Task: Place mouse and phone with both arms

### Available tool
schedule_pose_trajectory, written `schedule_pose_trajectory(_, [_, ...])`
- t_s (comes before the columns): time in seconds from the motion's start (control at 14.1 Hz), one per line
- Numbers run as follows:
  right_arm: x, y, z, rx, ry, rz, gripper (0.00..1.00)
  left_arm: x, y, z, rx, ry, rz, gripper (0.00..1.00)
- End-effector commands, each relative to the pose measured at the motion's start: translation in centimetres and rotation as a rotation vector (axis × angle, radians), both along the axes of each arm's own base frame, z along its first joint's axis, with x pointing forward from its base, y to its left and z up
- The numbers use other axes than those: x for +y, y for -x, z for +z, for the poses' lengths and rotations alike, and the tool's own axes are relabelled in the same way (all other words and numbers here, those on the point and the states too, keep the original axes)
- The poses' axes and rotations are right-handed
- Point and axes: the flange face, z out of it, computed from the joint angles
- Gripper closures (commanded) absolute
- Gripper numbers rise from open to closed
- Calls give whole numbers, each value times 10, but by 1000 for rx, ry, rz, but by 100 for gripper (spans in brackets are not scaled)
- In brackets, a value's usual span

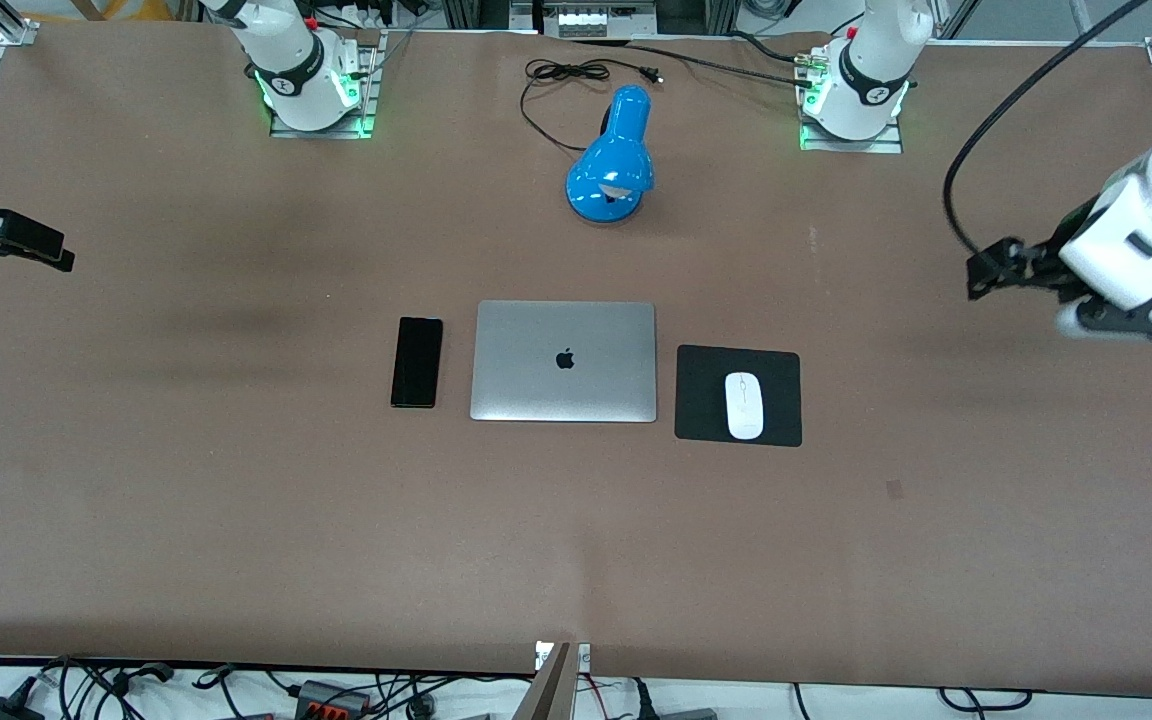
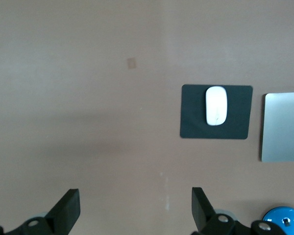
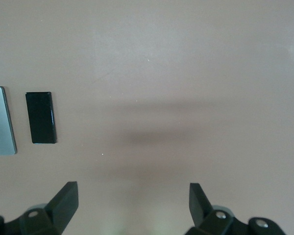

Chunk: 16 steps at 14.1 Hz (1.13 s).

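Front view: the mouse (image 1: 744, 405) rests on the mouse pad (image 1: 701, 400), the phone (image 1: 417, 362) beside the laptop (image 1: 564, 361); left gripper (image 2: 135, 208) and right gripper (image 3: 133, 203) hover spread wide, apparently empty, over bare table; a careless sweep could nudge either.

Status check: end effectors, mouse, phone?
Left end effector and right end effector open, over bare table. Mouse on pad; phone beside laptop.

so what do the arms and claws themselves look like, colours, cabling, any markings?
Both arms are white with rounded segments and dark grey joint bands carrying a small white mark; green lights glow at each base. The left claw and right claw are black, with flat wedge-shaped fingers. A black cable loops along the left arm.
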Motion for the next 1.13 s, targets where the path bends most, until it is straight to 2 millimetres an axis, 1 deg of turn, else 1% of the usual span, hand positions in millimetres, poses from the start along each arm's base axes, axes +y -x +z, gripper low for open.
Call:
schedule_pose_trajectory(0.0, [-1,-3,5,1,25,19,0,10,33,-15,-104,35,-13,0])
schedule_pose_trajectory(0.07, [-1,-3,5,1,28,19,0,10,31,-17,-105,44,-20,0])
schedule_pose_trajectory(0.28, [0,-3,6,0,31,21,0,11,32,-13,-51,44,-64,0])
schedule_pose_trajectory(0.43, [0,-3,5,2,31,22,0,14,31,-13,-49,44,-59,0])
schedule_pose_trajectory(0.71, [2,-3,5,1,30,25,0,14,30,-9,-56,43,-59,0])
schedule_pose_trajectory(0.92, [5,-4,6,0,30,30,0,7,29,-6,-63,43,-70,0])
schedule_pose_trajectory(1.06, [6,-4,6,0,30,32,0,6,27,-8,-58,43,-73,0])
